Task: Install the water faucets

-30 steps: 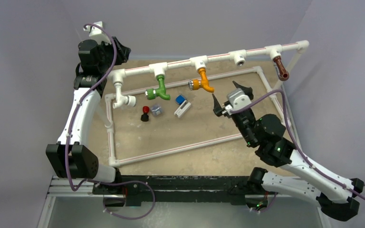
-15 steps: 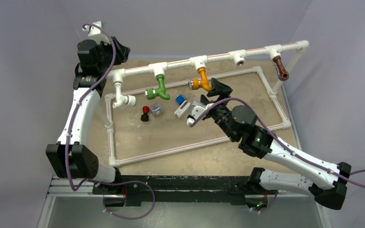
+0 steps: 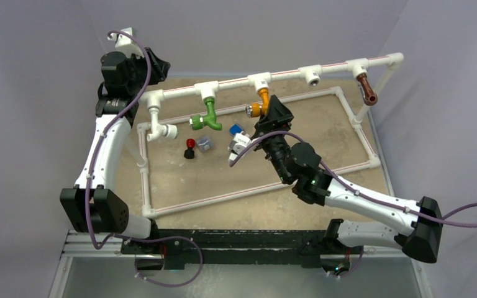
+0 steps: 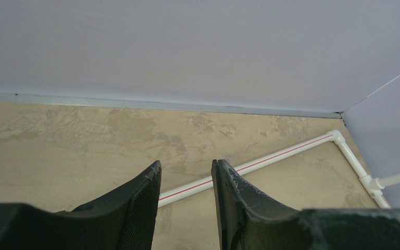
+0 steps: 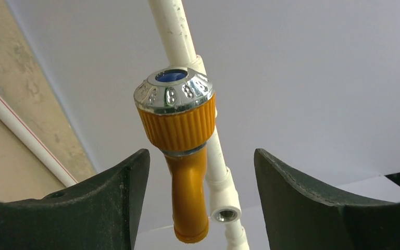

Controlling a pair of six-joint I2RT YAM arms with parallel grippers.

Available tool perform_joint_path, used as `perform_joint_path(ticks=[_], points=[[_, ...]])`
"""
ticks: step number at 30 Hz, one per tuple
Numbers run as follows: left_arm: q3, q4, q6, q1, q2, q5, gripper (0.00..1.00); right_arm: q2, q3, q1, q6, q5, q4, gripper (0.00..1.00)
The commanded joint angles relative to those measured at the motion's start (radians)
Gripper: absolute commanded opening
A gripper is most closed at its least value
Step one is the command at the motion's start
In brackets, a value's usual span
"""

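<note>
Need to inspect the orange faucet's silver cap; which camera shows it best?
Right wrist: the orange faucet appears large, framed by the open right gripper, with its cap in plain view. Top external shows it small, partly hidden behind that gripper. Left wrist shows none of it.

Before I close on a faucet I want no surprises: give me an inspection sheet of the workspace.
Surface: tan table, white pipe frame.
Job's things: green faucet, orange faucet, brown faucet hang from rail tees; one rail tee empty.
Clutter: knob, grey part, blue part, white part.
Grippers: right gripper open astride orange faucet, not touching; left gripper open, empty.
Cables: purple cables along both arms.
Surroundings: grey walls.
</note>
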Motion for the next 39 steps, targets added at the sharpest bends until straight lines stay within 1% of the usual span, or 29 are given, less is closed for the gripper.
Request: perform_joint_path(ticks=[1, 6, 8, 9, 11, 13, 16, 19, 21, 24, 28, 31, 35, 39], points=[[-0.080, -0.156, -0.011, 0.025, 0.083, 0.029, 0.40, 0.030, 0.020, 0.007, -0.071, 0.049, 0.154, 0.72], [-0.080, -0.155, -0.011, 0.025, 0.084, 0.029, 0.40, 0.068, 0.025, 0.007, -0.076, 0.056, 0.194, 0.62], [-0.080, -0.155, -0.011, 0.025, 0.083, 0.029, 0.40, 0.082, 0.027, 0.007, -0.076, 0.063, 0.213, 0.56], [-0.080, -0.155, -0.012, 0.026, 0.084, 0.030, 0.40, 0.089, 0.029, 0.007, -0.073, 0.065, 0.222, 0.52], [-0.080, -0.155, -0.013, 0.027, 0.085, 0.031, 0.40, 0.100, 0.032, 0.007, -0.064, 0.075, 0.239, 0.40], [-0.080, -0.156, -0.013, 0.030, 0.086, 0.033, 0.40, 0.110, 0.029, 0.010, -0.040, 0.085, 0.252, 0.27], [-0.078, -0.156, -0.014, 0.032, 0.087, 0.037, 0.40, 0.126, 0.024, 0.020, 0.027, 0.104, 0.274, 0.00], [-0.078, -0.155, -0.017, 0.034, 0.089, 0.040, 0.40, 0.149, 0.014, 0.042, 0.121, 0.142, 0.334, 0.00], [-0.078, -0.155, -0.017, 0.034, 0.089, 0.042, 0.40, 0.166, 0.010, 0.055, 0.215, 0.163, 0.365, 0.00], [-0.078, -0.156, -0.017, 0.035, 0.089, 0.042, 0.40, 0.176, 0.013, 0.067, 0.419, 0.184, 0.394, 0.00], [-0.078, -0.155, -0.017, 0.034, 0.089, 0.045, 0.40, 0.148, 0.011, 0.069, 0.834, 0.181, 0.398, 0.00], [-0.078, -0.155, -0.019, 0.034, 0.087, 0.048, 0.40, 0.108, -0.004, 0.068, 1.147, 0.124, 0.390, 0.00], [-0.078, -0.156, -0.019, 0.035, 0.083, 0.048, 0.40, 0.080, -0.041, 0.064, 1.429, 0.106, 0.472, 0.00], [-0.078, -0.156, -0.017, 0.035, 0.080, 0.048, 0.40, 0.051, -0.054, 0.056, 1.760, 0.149, 0.488, 0.00]])
